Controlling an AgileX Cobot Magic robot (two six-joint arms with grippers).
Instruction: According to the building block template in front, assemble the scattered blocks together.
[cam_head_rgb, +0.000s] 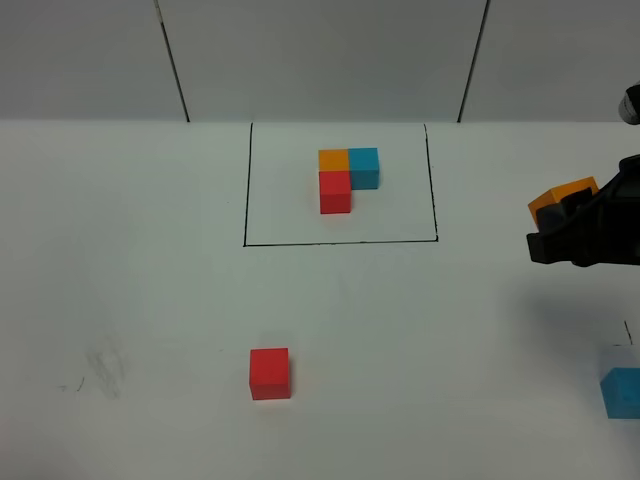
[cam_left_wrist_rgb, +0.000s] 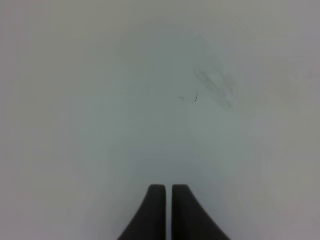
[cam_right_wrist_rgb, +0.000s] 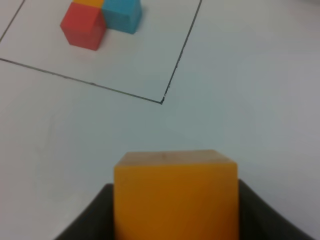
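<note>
The orange block (cam_head_rgb: 562, 195) is being gripped by the right hand (cam_head_rgb: 565, 222), seemingly raised clear of the tabletop (cam_head_rgb: 150, 300) at the far right; the red block (cam_head_rgb: 270, 373) is lying well to the hand's left and nearer the front, so a leftward carry is being called for; the cyan-blue block (cam_head_rgb: 621, 392) is lying near the hand, toward the front; the building block template (cam_head_rgb: 346, 178) is sitting well apart at the back; the left hand (cam_left_wrist_rgb: 168, 212) is being held clenched on nothing.

White table (cam_head_rgb: 150, 300): a template (cam_head_rgb: 345, 180) of orange, cyan and red, framed by a thin black rectangle (cam_head_rgb: 340, 242); loose red cube (cam_head_rgb: 270, 373), orange cube (cam_head_rgb: 562, 194) and cyan cube (cam_head_rgb: 622, 392), all plain solid colour.
</note>
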